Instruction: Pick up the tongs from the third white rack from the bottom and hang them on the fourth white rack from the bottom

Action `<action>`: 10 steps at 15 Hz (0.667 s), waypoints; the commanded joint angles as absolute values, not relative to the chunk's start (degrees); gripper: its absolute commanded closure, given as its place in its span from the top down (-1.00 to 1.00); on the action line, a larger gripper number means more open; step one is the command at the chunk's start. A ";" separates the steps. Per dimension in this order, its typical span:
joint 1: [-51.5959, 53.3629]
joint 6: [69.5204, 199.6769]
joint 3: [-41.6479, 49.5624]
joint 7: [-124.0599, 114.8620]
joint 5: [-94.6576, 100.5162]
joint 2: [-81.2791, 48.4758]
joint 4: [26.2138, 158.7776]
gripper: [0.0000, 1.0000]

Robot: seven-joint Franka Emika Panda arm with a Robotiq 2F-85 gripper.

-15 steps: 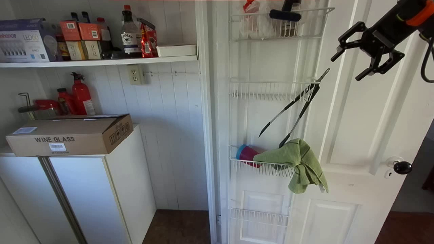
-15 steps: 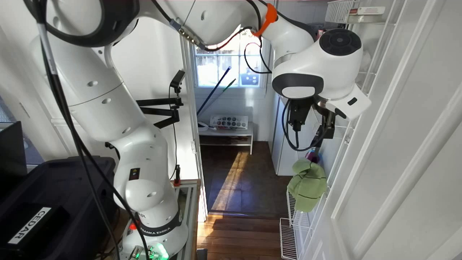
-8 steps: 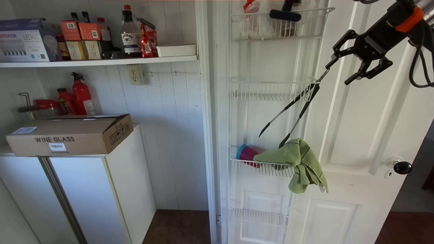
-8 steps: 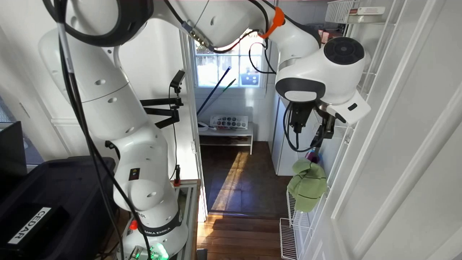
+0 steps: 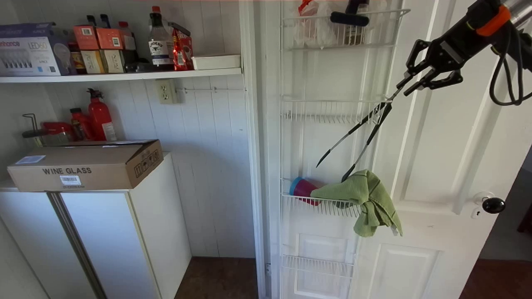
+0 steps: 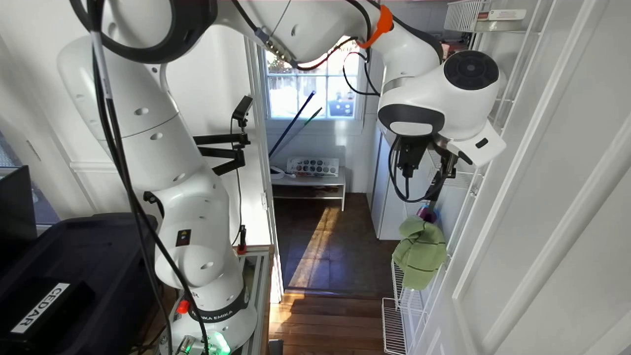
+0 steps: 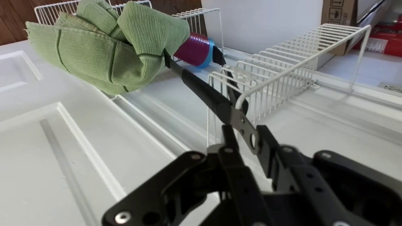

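Within the last second the pincer (image 7: 245,131) has come in toward the tongs (image 7: 205,95) and drawn from wide to narrow, so that the hinge end now sits between its fingers (image 7: 267,147). In the wrist view one finger lies against that end or just beside it, while a slim gap shows at the other; I would not call it a grip yet, though one seems near. The tongs have hardly shifted: they hang at the corner of the third rack (image 5: 332,101), seen in an exterior view, so the lift and the hanging on the fourth rack (image 5: 390,11), above, are both to come. They are slender, black at grips and tips, bare metal between and at the riveted hinge, which has a round hole. They lean, hinge uppermost, legs splayed in a narrow V, one leg outside the corner wires and one apparently inside, so a sideways pull might well snag. One tip hangs free; the other reaches the cloth (image 5: 363,191), and whether it touches is unclear.
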State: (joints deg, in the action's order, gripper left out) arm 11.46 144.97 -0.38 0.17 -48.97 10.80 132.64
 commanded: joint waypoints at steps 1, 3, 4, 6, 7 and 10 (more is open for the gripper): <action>10.11 144.11 -1.49 2.23 -51.84 9.80 131.40 -1.00; 9.97 144.12 -1.63 2.44 -52.01 9.64 131.34 -1.00; 9.88 144.05 -1.63 2.66 -52.02 9.59 131.28 -0.98; 9.77 143.98 -1.67 2.80 -51.89 9.55 131.25 -0.98; 9.75 144.05 -1.71 2.86 -51.78 9.61 131.22 -0.98; 9.42 143.96 -1.82 2.99 -50.29 10.09 130.75 -0.98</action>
